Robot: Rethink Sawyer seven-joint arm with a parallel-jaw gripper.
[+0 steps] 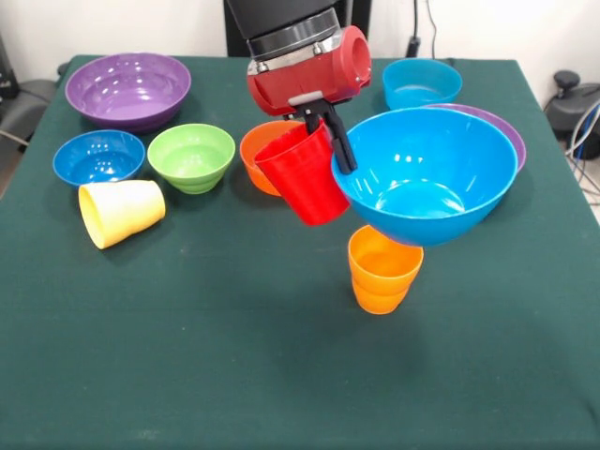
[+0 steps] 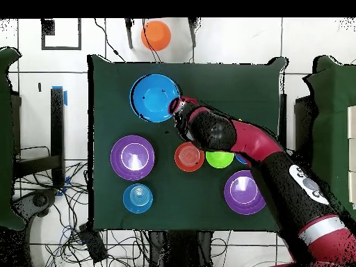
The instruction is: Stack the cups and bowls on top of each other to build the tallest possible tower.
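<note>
My gripper (image 1: 323, 141) is shut on the rim of the red cup (image 1: 305, 176) and holds it tilted above the table, just left of the large blue bowl (image 1: 427, 173). That bowl hangs in the air above the upright orange cup (image 1: 382, 272). The yellow cup (image 1: 120, 211) lies on its side at the left. In the overhead view my gripper (image 2: 184, 115) is beside the large blue bowl (image 2: 154, 97), and the orange cup is hidden under it.
An orange bowl (image 1: 258, 150) stands behind the red cup. A green bowl (image 1: 191, 155), a dark blue bowl (image 1: 98, 156) and a purple bowl (image 1: 128, 89) stand at the left. A cyan bowl (image 1: 422, 82) and a second purple bowl (image 1: 506, 131) stand at the far right.
</note>
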